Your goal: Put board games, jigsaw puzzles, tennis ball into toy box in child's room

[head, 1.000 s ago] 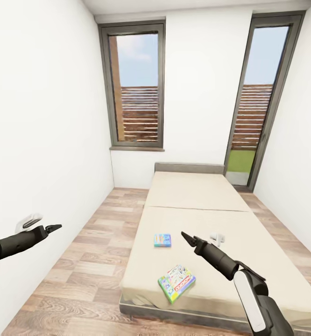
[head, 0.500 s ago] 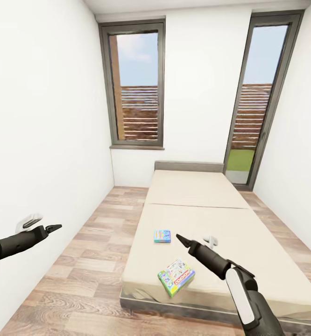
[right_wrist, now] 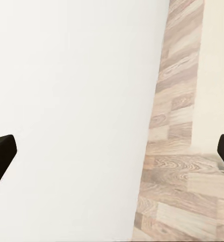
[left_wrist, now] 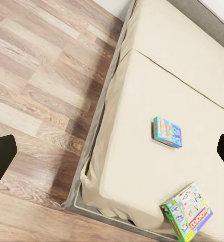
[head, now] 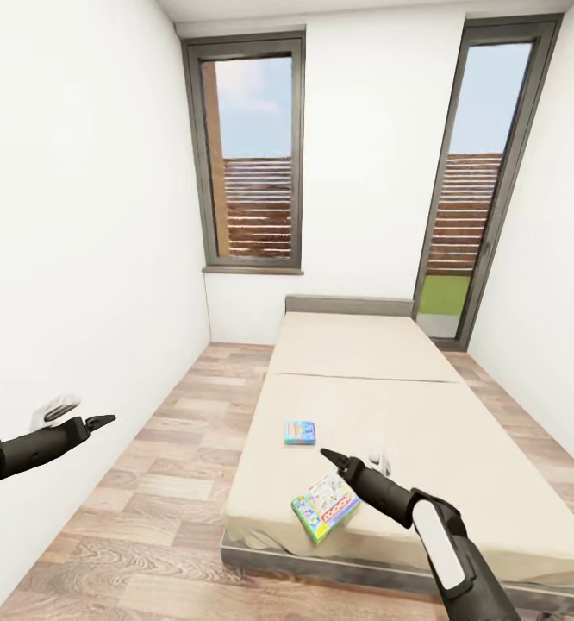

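Note:
Two board games lie on the beige bed. A small blue one sits near the bed's left side. A larger green and white one rests at the near left corner, partly over the edge. My right gripper hovers just above and behind the larger box, open and holding nothing. My left gripper hangs over the floor by the left wall, open and empty; its dark fingertips stand wide apart in the left wrist view. The toy box and the table are out of view.
Wood-plank floor runs between the left wall and the bed. A grey headboard stands at the far end under a tall window. A glass door is at the back right.
My right arm has swung left and down, closer to the larger board game. The view has sunk slightly. The left arm has not moved.

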